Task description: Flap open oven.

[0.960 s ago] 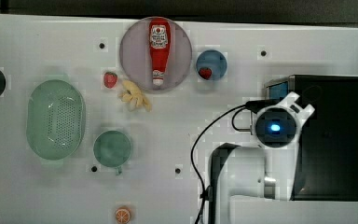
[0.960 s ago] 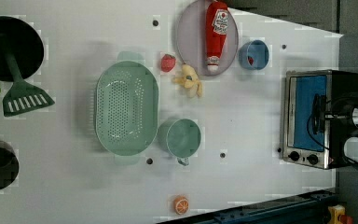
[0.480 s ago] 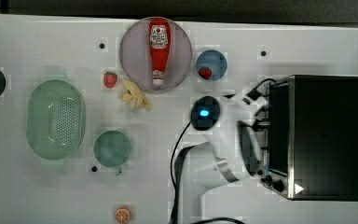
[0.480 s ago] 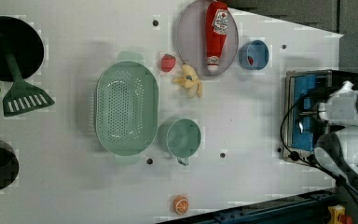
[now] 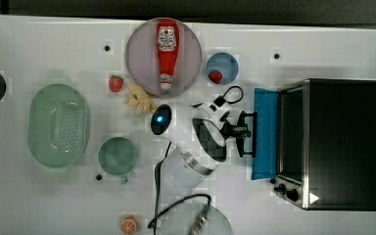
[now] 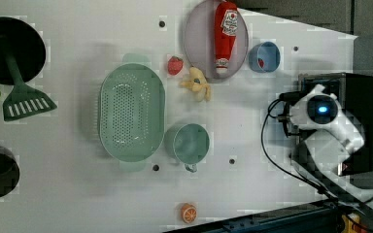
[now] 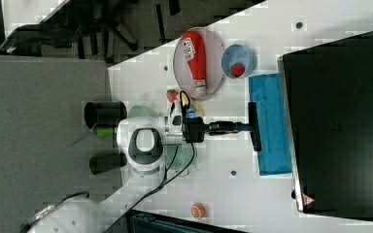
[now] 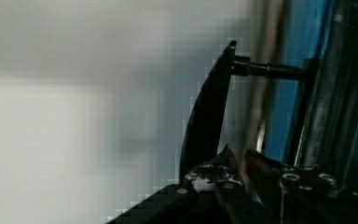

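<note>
On the oven [image 5: 340, 142] handle [image 5: 250, 134], the tool [image 5: 242, 132] clamped (bottle label unreadable).

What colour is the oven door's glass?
Blue; the oven door is folded partway down, clearest in the right view.

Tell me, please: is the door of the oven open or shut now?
Open. In the top view the blue glass door is flapped partway down in front of the oven, and the gripper is closed on its black handle.
</note>
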Action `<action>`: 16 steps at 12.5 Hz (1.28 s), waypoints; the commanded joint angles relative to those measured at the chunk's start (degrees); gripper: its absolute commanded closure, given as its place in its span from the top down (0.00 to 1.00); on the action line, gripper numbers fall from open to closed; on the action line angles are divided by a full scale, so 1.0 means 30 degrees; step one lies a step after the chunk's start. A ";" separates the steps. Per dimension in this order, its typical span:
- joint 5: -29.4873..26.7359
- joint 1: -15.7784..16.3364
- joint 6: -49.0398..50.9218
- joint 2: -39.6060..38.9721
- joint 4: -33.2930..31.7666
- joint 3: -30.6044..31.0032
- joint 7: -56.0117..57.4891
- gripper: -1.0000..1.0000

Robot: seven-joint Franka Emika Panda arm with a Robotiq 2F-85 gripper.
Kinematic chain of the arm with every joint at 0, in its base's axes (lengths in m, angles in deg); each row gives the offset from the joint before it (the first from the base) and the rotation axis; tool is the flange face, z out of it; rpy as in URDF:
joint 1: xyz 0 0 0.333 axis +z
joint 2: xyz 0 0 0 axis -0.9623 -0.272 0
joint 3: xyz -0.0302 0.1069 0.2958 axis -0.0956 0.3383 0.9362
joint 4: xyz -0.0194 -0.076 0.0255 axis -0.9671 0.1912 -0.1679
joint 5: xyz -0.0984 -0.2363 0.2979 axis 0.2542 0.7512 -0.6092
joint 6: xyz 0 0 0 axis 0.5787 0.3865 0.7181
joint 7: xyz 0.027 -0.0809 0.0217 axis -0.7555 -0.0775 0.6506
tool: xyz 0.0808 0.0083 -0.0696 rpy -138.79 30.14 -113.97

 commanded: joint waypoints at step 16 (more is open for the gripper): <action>-0.7803 0.1402 -0.1554 0.0061 0.1992 -0.0376 -0.4025 0.17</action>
